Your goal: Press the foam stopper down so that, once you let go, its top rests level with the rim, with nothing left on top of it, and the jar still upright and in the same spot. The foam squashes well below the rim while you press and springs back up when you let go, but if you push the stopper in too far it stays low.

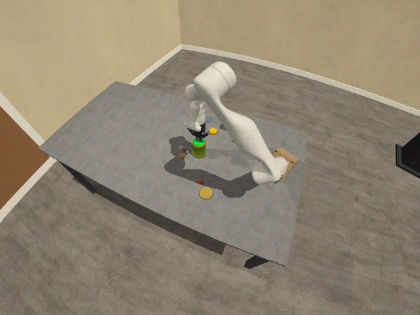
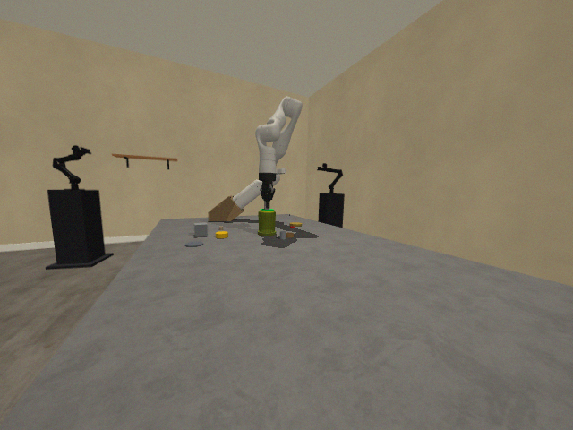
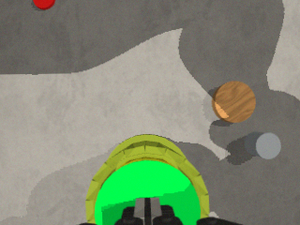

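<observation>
An olive-green jar (image 1: 199, 149) (image 2: 266, 224) (image 3: 112, 161) stands upright near the middle of the grey table (image 1: 102, 135). A bright green foam stopper (image 1: 195, 141) (image 2: 266, 210) (image 3: 141, 187) fills its mouth and shows just at the rim. My gripper (image 1: 200, 135) (image 2: 267, 206) (image 3: 147, 213) is shut with nothing between the fingers. It points straight down and its fingertips rest on the top of the stopper. In the wrist view the stopper's surface lies inside the rim ring.
A wooden cylinder (image 1: 182, 155) (image 3: 233, 101) (image 2: 289, 235) and a small grey cylinder (image 3: 267, 145) (image 2: 282, 235) lie beside the jar. Yellow discs (image 1: 212, 130) (image 1: 205, 193) (image 2: 221, 234), a red dot (image 1: 201, 182) (image 3: 43, 3), a grey cube (image 2: 200, 229) and a grey disc (image 2: 193, 244) lie farther off.
</observation>
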`<state>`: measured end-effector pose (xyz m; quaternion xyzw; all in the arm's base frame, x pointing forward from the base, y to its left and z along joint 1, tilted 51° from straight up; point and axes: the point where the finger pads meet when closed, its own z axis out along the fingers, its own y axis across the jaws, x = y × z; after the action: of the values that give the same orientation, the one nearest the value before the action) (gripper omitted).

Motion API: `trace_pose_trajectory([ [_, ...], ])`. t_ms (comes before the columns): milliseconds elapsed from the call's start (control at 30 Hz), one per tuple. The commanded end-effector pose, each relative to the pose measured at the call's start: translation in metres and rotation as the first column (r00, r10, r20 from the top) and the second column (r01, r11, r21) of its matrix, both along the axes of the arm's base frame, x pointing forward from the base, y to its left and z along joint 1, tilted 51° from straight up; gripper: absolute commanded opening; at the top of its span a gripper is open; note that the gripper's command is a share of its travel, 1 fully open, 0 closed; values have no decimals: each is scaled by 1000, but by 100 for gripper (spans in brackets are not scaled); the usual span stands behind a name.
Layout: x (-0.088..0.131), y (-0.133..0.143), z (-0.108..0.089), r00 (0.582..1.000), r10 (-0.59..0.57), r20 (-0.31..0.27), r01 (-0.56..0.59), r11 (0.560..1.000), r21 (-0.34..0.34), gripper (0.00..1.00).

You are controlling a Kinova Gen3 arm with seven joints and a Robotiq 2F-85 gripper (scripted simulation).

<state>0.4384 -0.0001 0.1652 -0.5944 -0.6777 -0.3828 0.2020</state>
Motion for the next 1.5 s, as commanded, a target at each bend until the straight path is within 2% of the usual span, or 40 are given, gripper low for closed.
trace_pose_trajectory([
  [0, 0, 1, -1, 1000, 1, 0, -1, 1000, 1, 0],
  [1467, 3, 13, -11, 1000, 1, 0, -1, 1000, 1, 0],
])
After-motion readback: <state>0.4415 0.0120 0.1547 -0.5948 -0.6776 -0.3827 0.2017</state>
